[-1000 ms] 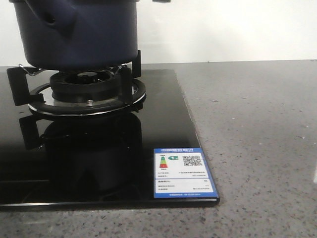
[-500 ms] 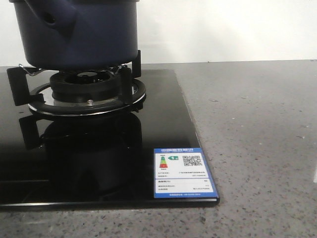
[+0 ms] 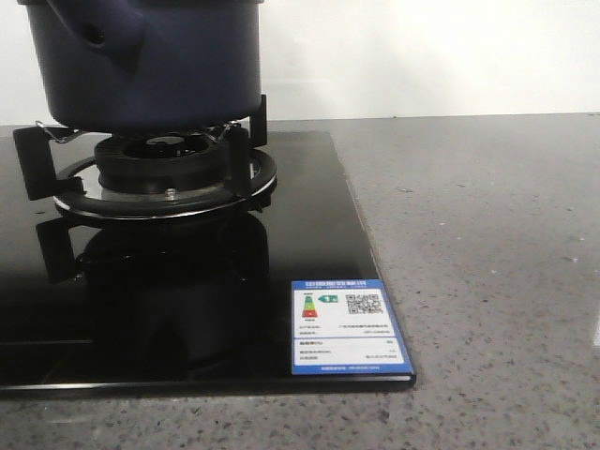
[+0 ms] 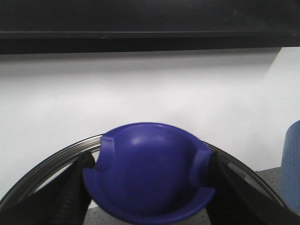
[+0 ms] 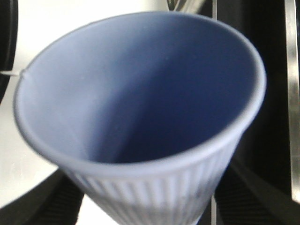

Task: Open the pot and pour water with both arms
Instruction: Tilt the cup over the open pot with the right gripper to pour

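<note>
Nothing has moved in the front view since the earlier frames: the pot [image 3: 141, 61] sits as before on the burner stand [image 3: 159, 178], at the far left of the counter [image 3: 487, 281], on the black glass hob [image 3: 309, 244] that stops short of the counter's near edge.

The left gripper [image 4: 150, 187] is pinching the blue knob [image 4: 150, 173] of the lid [image 4: 42, 168], its dark fingers [image 4: 70, 197] pressed against either side of the knob, with the lid's metal rim curving round behind. A white wall fills the background there, so the lid looks lifted clear, though the front view cuts off the pot's top and I cannot confirm that. The opening step seems done or nearly so.

The right wrist view is filled by the light blue ribbed cup [image 5: 140, 117], its mouth facing the camera and no water visible inside. It appears to sit between the right gripper's fingers, but they are mostly hidden by the cup, so I cannot tell how they close.

The pouring step is in hand. The next move calls for bringing the cup over the open pot and tipping it while the lid is kept aside.

An energy label [image 3: 345, 326] lies on the hob's near right corner, well clear. The held lid and the pot's side handle [image 3: 103, 33] are what the cup must avoid.
</note>
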`<action>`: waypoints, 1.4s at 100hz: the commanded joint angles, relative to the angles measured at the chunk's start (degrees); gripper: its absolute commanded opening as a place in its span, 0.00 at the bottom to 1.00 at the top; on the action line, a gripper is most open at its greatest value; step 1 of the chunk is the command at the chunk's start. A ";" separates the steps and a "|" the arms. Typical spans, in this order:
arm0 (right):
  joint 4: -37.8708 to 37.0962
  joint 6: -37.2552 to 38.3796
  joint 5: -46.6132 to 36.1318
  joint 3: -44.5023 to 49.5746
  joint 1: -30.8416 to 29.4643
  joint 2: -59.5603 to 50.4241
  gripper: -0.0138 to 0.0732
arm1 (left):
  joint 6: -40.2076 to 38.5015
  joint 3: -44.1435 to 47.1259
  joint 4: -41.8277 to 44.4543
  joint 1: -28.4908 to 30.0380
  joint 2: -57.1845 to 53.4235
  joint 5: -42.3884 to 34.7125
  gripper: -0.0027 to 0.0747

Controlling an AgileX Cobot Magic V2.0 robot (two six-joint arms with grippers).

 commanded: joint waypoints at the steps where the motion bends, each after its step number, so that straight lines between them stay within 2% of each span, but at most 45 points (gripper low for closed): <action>1: -1.34 -0.13 -5.08 -2.16 0.03 -2.79 0.51 | -0.47 -2.40 -0.95 0.05 -2.30 -3.90 0.57; 38: -0.39 -0.13 -5.13 -2.16 0.03 -2.79 0.51 | -0.47 -2.40 -0.95 0.05 -2.30 -3.90 0.57; 58: 1.44 -0.13 -8.80 -2.16 0.03 -2.79 0.51 | -0.47 -2.40 -0.95 0.05 -2.30 -3.90 0.57; 77: 7.14 -0.03 -14.17 -2.16 0.03 -3.57 0.51 | -0.47 -2.40 -0.95 0.05 -2.30 -3.90 0.57; 90: 10.58 3.46 -15.37 -2.16 0.03 -5.91 0.51 | -0.47 -2.40 -0.95 0.05 -2.30 -3.90 0.57; 101: 16.87 7.05 -15.37 -2.16 0.03 -8.87 0.51 | -0.47 -2.40 -0.95 0.05 -2.30 -3.90 0.57; 121: 31.39 7.26 -15.37 -2.16 -0.19 -14.09 0.51 | -0.47 -2.40 -0.95 0.05 -2.30 -3.90 0.57; 140: 48.96 7.26 -16.30 -2.16 -0.72 -21.21 0.51 | -0.47 -2.40 -1.18 0.05 -2.30 -3.71 0.57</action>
